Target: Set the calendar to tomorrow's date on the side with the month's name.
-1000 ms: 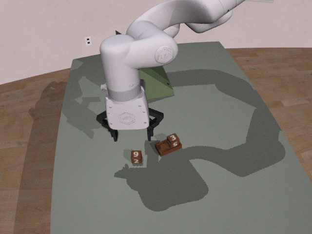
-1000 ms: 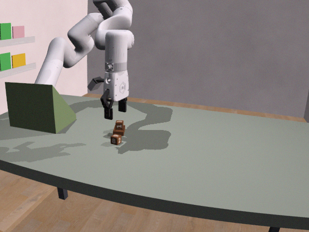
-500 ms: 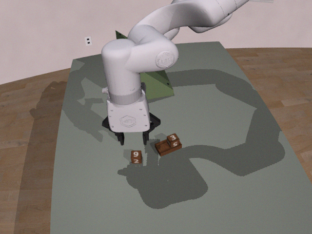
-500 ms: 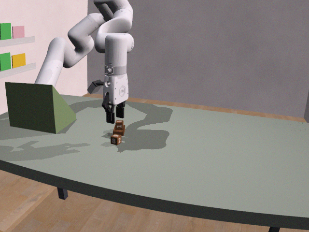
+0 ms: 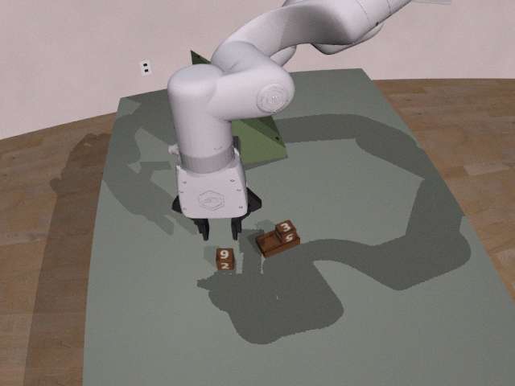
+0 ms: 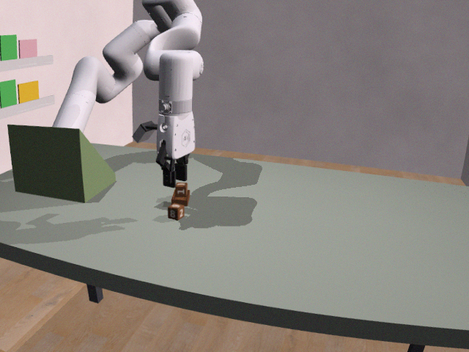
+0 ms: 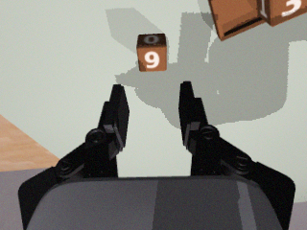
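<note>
Green table surface (image 5: 374, 324) (image 6: 303, 242) (image 7: 48, 57) carrying broad shadows; wood floor (image 5: 50, 290) (image 6: 132, 318) (image 7: 19, 149) spreading below surface. Pale wall (image 5: 83, 41) (image 6: 113, 114) rising behind surface, its ledges (image 6: 28, 62) holding coloured panels (image 6: 9, 48). Grey wall (image 6: 322, 75) standing beyond surface.

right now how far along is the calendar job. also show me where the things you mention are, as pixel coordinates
Looks done: one cube (image 5: 285, 231) (image 6: 181, 190) (image 7: 287, 11) sits in the tray (image 5: 272, 250) (image 6: 174, 199) (image 7: 223, 24), though I can't confirm its digit is final. In hand: nothing; the claw (image 5: 220, 239) (image 6: 175, 180) (image 7: 153, 96) is open above the table. Left: the loose cube (image 5: 224, 258) (image 6: 175, 212) (image 7: 152, 58), 9 up, must go into the tray beside it.
</note>
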Robot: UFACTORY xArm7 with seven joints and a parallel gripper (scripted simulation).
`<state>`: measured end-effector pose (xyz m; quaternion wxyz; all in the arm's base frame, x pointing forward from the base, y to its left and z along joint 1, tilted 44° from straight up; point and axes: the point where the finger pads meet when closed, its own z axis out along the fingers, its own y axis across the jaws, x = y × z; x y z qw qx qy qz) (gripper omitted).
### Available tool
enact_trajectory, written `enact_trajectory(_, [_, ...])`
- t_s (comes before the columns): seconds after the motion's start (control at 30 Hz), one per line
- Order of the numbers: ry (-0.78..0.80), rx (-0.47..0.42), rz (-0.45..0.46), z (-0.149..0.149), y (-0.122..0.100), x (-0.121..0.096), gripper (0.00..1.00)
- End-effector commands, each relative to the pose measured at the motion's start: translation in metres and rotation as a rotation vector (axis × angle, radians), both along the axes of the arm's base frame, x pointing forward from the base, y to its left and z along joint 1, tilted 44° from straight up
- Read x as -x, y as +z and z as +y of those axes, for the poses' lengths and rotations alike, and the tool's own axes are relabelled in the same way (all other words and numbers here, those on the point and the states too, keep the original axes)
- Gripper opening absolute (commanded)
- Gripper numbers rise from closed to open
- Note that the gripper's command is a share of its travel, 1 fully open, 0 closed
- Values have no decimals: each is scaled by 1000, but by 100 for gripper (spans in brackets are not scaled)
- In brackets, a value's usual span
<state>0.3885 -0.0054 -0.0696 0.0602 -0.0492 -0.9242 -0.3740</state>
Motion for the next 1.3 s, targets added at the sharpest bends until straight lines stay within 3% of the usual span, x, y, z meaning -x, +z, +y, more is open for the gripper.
enact_trajectory(0.0, [-3, 3, -3, -2, 1, -1, 47])
enact_trajectory(1.27, [-3, 2, -3, 8, -10, 0, 47])
